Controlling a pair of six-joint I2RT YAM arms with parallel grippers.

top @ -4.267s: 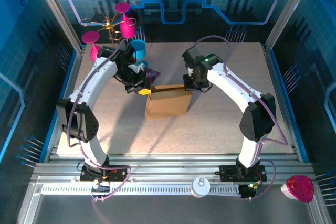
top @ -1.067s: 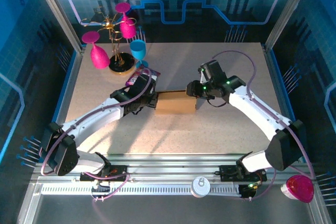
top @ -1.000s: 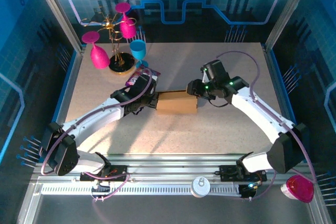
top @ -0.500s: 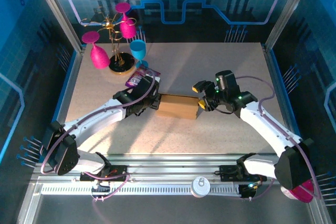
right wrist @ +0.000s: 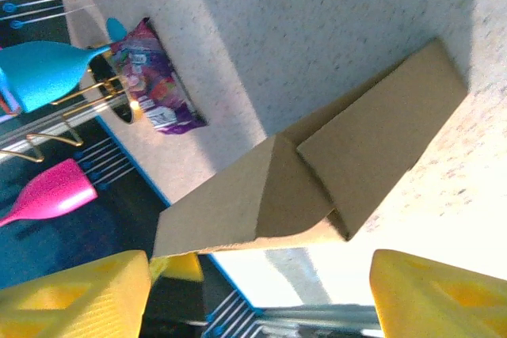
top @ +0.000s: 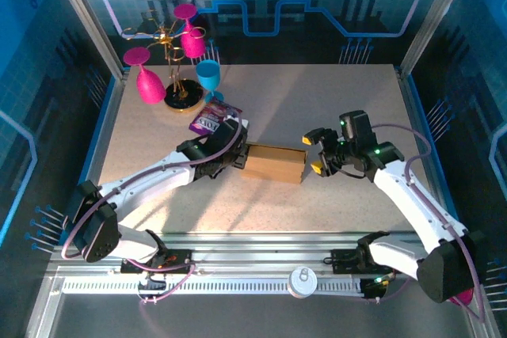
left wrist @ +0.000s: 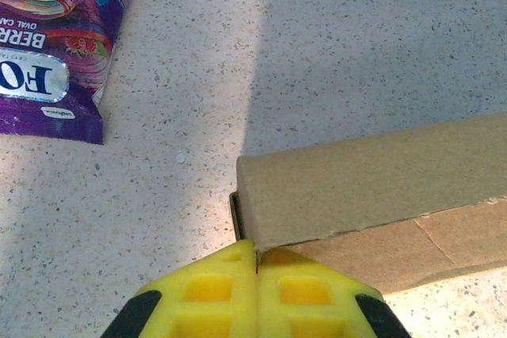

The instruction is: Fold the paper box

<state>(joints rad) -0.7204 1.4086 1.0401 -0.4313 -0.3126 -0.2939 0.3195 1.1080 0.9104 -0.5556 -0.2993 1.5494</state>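
Blue-lit panels walled in a speckled beige table point(top: 333, 100), with an aluminium rail along its near edge.

- Arms: both white arms reached in toward the table's middle, the left from low on the left, the right from the right side.
- Paper box point(top: 273, 164): brown, its flaps only partly folded, stood near the middle of the table, turned slightly askew. The right wrist view showed its end flaps point(right wrist: 333, 172) overlapped.
- Glass stand point(top: 176, 61): stood at the far left corner with pink glasses point(top: 150, 85) and one blue glass point(top: 209, 75).
- Purple snack packet point(top: 212, 119): lay flat just beyond the box's left end, apart from it.
- Left gripper point(top: 238, 160): yellow pads closed flush together point(left wrist: 257, 255), tips against the box's left corner point(left wrist: 372, 172). Whether a thin cardboard edge sat between them could not be made out.
- Right gripper point(top: 317, 152): jaws spread wide and holding nothing, just off the box's right end and clear of it; the fingers point(right wrist: 79, 294) framed the box from either side in the wrist view.
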